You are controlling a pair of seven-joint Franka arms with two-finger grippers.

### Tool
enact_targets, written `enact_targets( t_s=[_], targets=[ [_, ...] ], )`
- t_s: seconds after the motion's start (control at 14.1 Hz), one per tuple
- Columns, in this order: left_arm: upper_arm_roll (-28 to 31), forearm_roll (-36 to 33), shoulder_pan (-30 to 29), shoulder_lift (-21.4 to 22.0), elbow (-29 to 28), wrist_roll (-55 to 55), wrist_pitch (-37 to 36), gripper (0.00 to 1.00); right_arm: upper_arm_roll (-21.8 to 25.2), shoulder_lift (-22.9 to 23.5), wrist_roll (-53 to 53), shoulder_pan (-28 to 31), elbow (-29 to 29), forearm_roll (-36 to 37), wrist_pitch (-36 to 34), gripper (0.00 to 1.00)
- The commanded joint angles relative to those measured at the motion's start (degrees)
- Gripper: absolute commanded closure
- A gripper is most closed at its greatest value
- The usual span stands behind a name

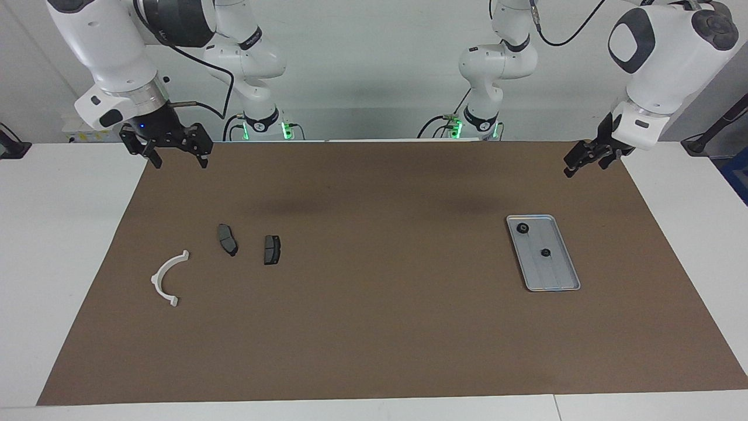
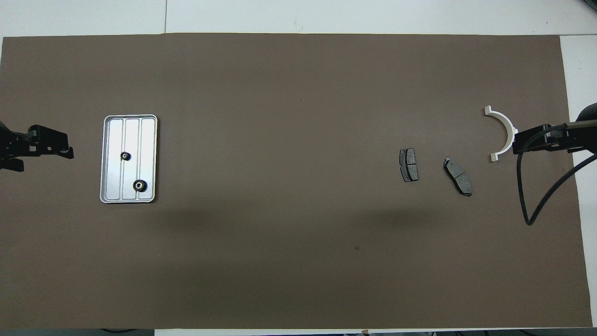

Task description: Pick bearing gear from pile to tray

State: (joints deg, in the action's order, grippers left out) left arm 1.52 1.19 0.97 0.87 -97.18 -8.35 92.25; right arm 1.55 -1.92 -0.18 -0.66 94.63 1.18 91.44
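You are looking at two small black bearing gears lying in the silver tray, one near the rim nearer the robots, the other around the middle, apart from each other. The tray is sitting on the brown mat toward the left arm's end of the counter, presumably so that arm can reach it easily.

The left claw is hanging released and empty above the mat's edge near the tray. The right claw is waiting, fingers spread and empty, over the mat's edge at its own end.

What is lying in the pile now is a white semicircular bracket and two dark brake pads, side by side but apart. You are seeing no gear among them, so the picking looks finished.
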Motion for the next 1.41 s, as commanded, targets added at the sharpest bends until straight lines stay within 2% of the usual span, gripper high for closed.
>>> enact_targets(
  t_s=[0.0,1.13,1.34],
  targets=[
    [-0.11,-0.05,1.05,0.10,-0.20,4.73,0.13,0.00,-0.05,-1.07,0.62,0.13,1.26,-0.83,0.05,0.00],
    [-1.87,-0.92,1.84,-2.01,4.02,4.93,-1.54,0.00,-0.05,-1.07,0.54,0.13,1.26,-0.83,-0.04,0.00],
    [-2.74,-3.73,1.84,-2.01,4.02,4.92,-1.46,0.00,-0.05,-1.07,0.54,0.22,1.26,-0.83,-0.04,0.00]
  ],
)
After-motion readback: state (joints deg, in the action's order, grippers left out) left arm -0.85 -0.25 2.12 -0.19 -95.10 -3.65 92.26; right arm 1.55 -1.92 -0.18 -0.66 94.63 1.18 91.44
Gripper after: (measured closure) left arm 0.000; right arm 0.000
